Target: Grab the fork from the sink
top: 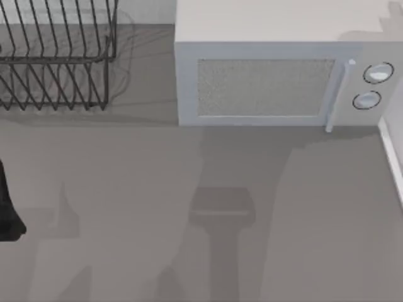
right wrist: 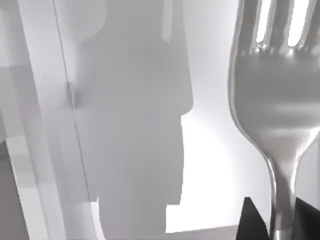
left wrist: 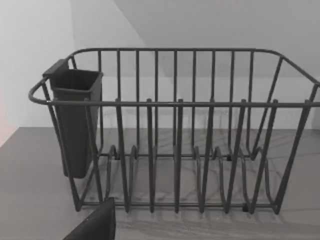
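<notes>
In the right wrist view the fork (right wrist: 275,100) rises large and close, shiny silver-grey, tines away from the wrist. My right gripper (right wrist: 281,220) is shut on the fork's narrow handle, with a black finger (right wrist: 251,224) on either side of it. Behind the fork are pale flat surfaces under a broad shadow; I cannot tell whether they belong to the sink. My left arm (top: 7,211) sits parked at the table's left edge. One of its black fingers (left wrist: 95,225) shows in the left wrist view.
A dark wire dish rack (top: 56,56) stands at the back left, with a dark cutlery cup (left wrist: 75,120) hung on its side. A white microwave (top: 277,69) fills the back centre and right. A white edge (top: 393,157) runs along the table's right side.
</notes>
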